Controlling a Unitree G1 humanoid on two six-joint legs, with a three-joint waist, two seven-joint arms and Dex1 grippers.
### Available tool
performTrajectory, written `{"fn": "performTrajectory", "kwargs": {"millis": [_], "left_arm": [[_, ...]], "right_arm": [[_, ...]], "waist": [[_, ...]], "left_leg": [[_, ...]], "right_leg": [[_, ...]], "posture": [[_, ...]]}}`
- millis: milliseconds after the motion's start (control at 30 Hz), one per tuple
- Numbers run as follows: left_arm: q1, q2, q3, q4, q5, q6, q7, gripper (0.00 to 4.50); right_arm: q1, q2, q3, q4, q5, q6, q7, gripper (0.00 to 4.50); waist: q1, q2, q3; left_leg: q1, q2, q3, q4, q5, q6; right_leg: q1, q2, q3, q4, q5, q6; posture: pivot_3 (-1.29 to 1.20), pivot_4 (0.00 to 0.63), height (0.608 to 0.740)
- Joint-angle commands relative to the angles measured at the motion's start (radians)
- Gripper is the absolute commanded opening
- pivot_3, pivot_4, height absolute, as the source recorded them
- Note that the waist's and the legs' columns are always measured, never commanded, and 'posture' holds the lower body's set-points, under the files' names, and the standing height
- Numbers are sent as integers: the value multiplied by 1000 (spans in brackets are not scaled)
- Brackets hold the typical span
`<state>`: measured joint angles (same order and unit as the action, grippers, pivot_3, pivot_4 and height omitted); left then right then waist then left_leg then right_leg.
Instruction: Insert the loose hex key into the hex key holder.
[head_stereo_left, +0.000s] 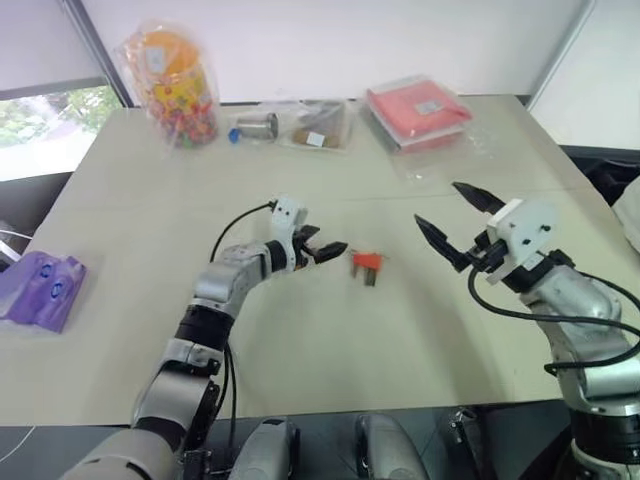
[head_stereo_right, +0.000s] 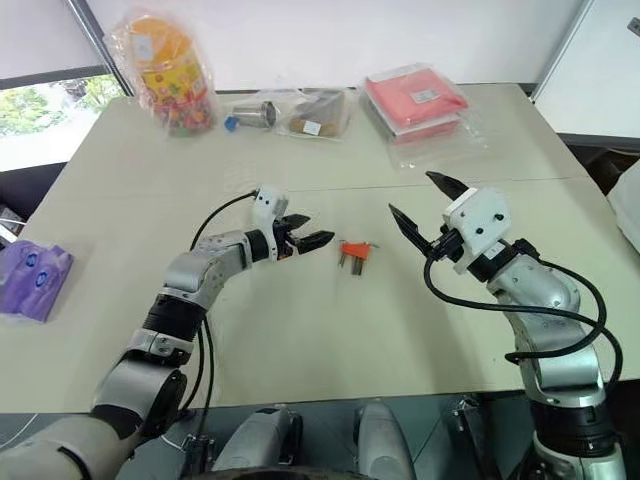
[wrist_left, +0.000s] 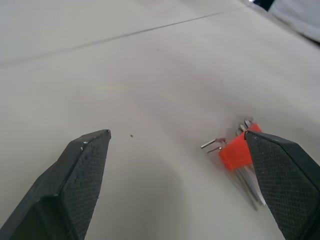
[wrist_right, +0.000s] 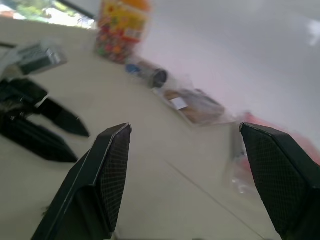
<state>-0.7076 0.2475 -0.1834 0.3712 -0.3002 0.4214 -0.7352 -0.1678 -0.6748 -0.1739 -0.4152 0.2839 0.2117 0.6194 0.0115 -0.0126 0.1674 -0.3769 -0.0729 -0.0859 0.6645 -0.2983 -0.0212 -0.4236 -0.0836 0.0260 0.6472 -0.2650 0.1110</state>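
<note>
Hovering low over the middle of the bench, the left gripper has its two black fingers spread apart with nothing between them, tips pointing across at the hex key holder. That little red-orange block lies flat on the bench just beside those fingertips, a sliver of bare surface between them. In the left wrist view the holder sits close by one finger, grey keys poking out of both ends, two short bent legs on one side and longer shafts on the other. Which of them is the loose hex key I cannot tell, and no separate rod shows on the bare surface around it.

Over on the right, the right gripper hangs higher above the bench, jaws wide and empty, tips aimed toward the far edge, past the holder and well apart from it.

Room to move? Plenty. The whole middle of the bench around the holder is bare, out to the near edge.

Clutter keeps to the far edge: a bag of colourful sweets at the far left, a clear bag with a small metal cylinder, a second clear bag with brown contents just beside it, and a red packet in clear plastic toward the far right. A purple object sits at the bench's left edge, well apart from everything.
</note>
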Motion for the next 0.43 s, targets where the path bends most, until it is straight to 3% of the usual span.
{"fn": "performTrajectory", "kwargs": {"millis": [33,433], "left_arm": [[-32,53,-20,-90,26,-66,-115,4457],[106,406,98,-449,-122,131,-380,4457]], "right_arm": [[-12,-75,-22,9,52,23,115,3585],[-7,-430,-70,42,91,73,464,3585]], "waist": [[1,0,0],[-10,1,1]], "left_leg": [[0,0,0,0,0,0],[0,2,0,0,-3,6]], "right_leg": [[0,0,0,0,0,0],[0,1,0,0,0,0]], "posture": [[0,150,740],[0,150,740]]}}
